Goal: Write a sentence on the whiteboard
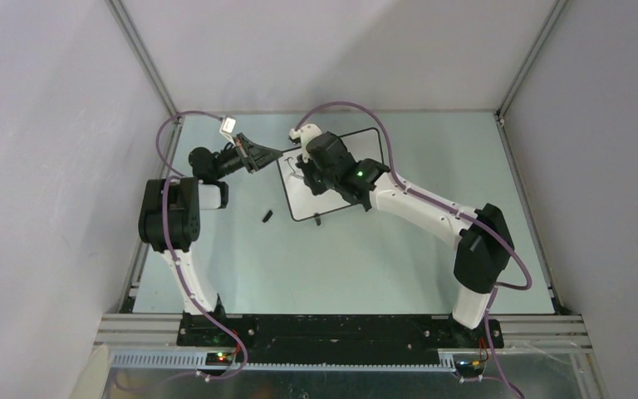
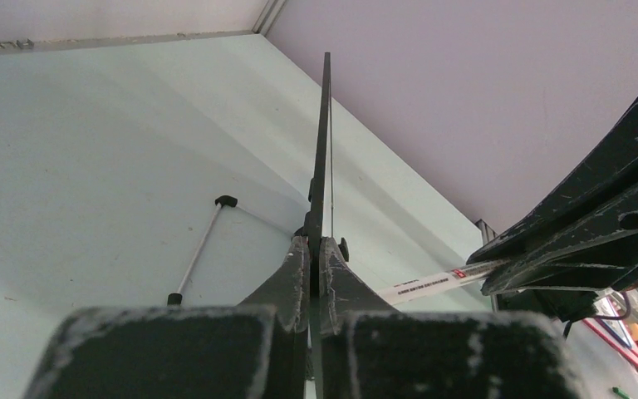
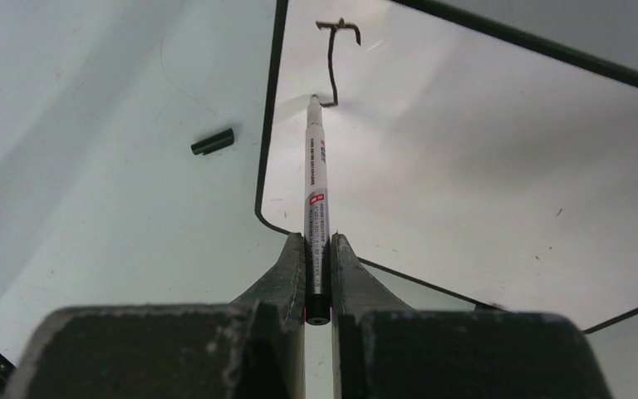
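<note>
Status: writing step, right at the start.

- Table (image 1: 399, 266): pale green. The whiteboard (image 1: 303, 199) sits mid-table toward the far side, between the 2 arms. Can't tell from the top view whether it lies flat or is tipped up.
- Left gripper (image 2: 317, 253): fingers pinched narrow on the board's left edge. Its wrist view shows the frame edge-on between them. Judging by that, it's the brace for the board.
- Right gripper (image 3: 317, 249): clamped on the marker (image 3: 316, 191) near its back end, barrel pointing out over the board's far-left corner area. Tip looks to be on the surface, though contact isn't certain.
- Cap (image 3: 213, 142): off, lying on the table just left of the board, apart from both arms.
- The sentence (image 3: 332, 58): only 1 hooked stroke with a short top bar is there, probably a "J". The tip sits at its lower end. The rest of the board is blank.

Progress: about 1 letter in, nearly everything left.

Next move calls for:
1. Light, even tip pressure, because the long lever from the rear grip will flex.
2. Small strokes stepping right along the line.
3. Left clamp holding firm so the board doesn't skate.
</note>
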